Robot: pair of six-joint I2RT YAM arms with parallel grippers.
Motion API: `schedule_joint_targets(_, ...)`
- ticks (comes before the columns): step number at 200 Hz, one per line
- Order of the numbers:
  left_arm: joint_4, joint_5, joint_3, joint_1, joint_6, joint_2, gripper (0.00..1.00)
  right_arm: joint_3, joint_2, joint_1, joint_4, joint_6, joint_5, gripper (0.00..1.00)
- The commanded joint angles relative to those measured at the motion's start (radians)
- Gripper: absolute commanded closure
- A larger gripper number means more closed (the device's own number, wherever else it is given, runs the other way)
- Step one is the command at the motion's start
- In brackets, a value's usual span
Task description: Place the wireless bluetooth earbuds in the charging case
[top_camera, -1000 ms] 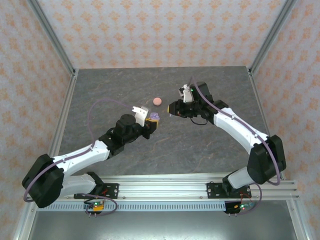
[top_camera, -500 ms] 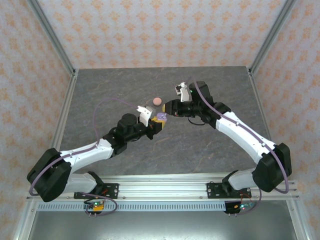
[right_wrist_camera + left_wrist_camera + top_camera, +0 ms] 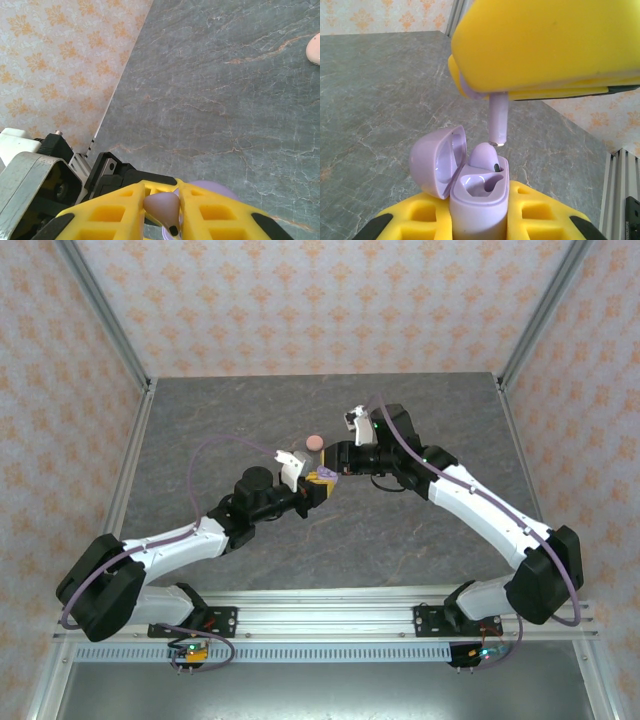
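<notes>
Hanging stem-down from right pincer (image 3: 161,200) — lilac earbud (image 3: 498,120) just above open case (image 3: 480,200)

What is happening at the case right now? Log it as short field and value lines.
left fingers: shut on the open lilac plastic charging case
case lid: hinged back
seated lilac earbud: already in one socket
other socket: empty
right fingers: shut on a second lilac stemmed earbud, stem down, just above the case, not yet in
round salmon-pink case: lying on the grey stone-look table, apart from both arms
</notes>
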Motion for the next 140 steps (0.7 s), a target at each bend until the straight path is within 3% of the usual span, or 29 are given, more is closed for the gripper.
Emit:
schedule_joint_targets(1, 0.045, 0.009, 0.013, -0.007, -0.020, -0.003, 0.90, 0.034, -0.015, 0.009, -0.016, -0.025, 0.025, 0.76)
schedule_joint_targets(140, 0.037, -0.014, 0.036, -0.006, -0.067, -0.007, 0.91, 0.026, -0.002, 0.017, -0.036, -0.042, 0.029, 0.76)
